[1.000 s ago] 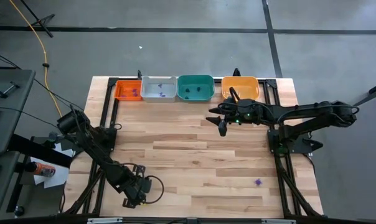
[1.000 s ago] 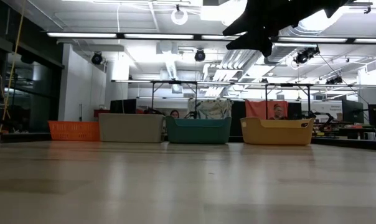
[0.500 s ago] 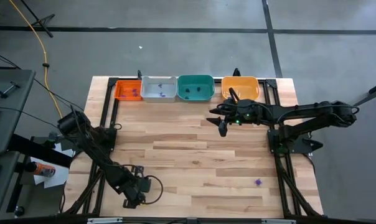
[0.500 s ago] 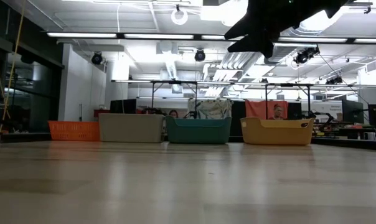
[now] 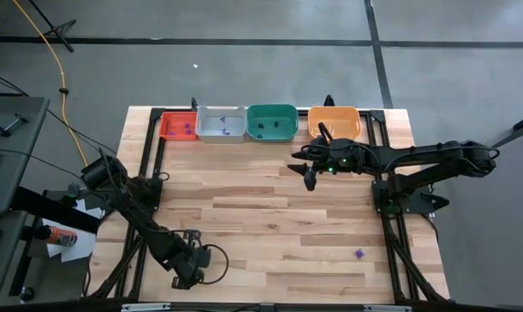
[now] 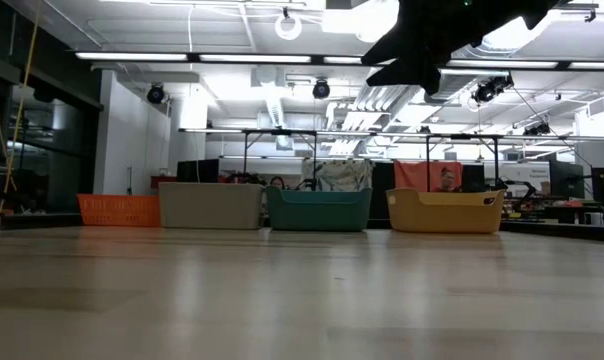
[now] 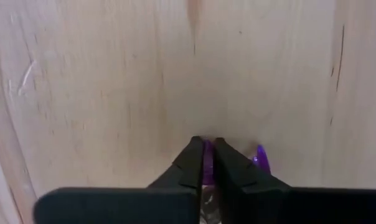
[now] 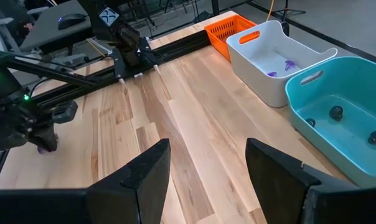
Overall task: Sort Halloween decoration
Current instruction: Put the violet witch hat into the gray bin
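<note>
My left gripper [image 7: 206, 155] points down at the table's near left corner [image 5: 182, 277], shut on a small purple Halloween decoration [image 7: 207, 167] that lies on the wood. From the right wrist view the same gripper [image 8: 46, 142] shows with a purple bit under it. A second purple decoration [image 5: 358, 253] lies alone on the boards at the near right. My right gripper [image 5: 309, 178] hangs open above the table in front of the orange tray [image 5: 334, 121], nothing between its fingers [image 8: 152, 171]. My left gripper pinches the purple decoration between its two fingertips [image 7: 193, 163], coming from above and pointing down. A purple tip of it [image 7: 261, 158] sticks out beside one finger. The decoration is at the table's surface; whether it is lifted clear I cannot tell.
Along the far edge stand a red tray [image 5: 177, 126], a grey tray [image 5: 220, 123] with purple pieces, a green tray [image 5: 271, 121] with dark pieces, and the orange one. A black frame [image 5: 149, 173] borders the table's sides. Bare boards [image 5: 261, 217] span the middle.
</note>
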Controlling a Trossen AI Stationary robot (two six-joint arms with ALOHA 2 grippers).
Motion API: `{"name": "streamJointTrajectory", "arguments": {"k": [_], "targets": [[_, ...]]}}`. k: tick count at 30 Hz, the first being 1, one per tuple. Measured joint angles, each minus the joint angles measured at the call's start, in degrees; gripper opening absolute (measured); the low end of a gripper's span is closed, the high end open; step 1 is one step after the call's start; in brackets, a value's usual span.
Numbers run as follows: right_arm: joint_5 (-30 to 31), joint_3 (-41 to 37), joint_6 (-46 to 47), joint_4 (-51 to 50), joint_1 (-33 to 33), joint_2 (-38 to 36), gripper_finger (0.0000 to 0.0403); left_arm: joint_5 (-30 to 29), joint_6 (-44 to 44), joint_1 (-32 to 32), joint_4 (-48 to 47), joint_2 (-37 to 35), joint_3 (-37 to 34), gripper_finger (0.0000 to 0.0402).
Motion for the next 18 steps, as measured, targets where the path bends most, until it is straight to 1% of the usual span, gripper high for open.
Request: {"name": "streamJointTrajectory", "arguments": {"k": [5,10,15,18], "targets": [[0.02,0.0,1.39,0.0,0.0,0.0,0.0204,0.48,2.27,1.63,-0.59,0.02,0.0,0.0009],[0.03,0.0,4.08,-0.05,0.0,0.0,0.0204,0.72,7.92,5.08,-2.23,-0.59,-0.19,0.0003],[0.04,0.0,4.0,-0.04,0.0,0.0,0.0204,-4.59,12.96,9.97,-5.35,-1.56,-0.39,0.0001],[0.04,0.0,3.99,-0.02,0.0,0.0,0.0204,-6.85,16.65,13.35,-5.34,-2.4,-0.45,0.0]]}}
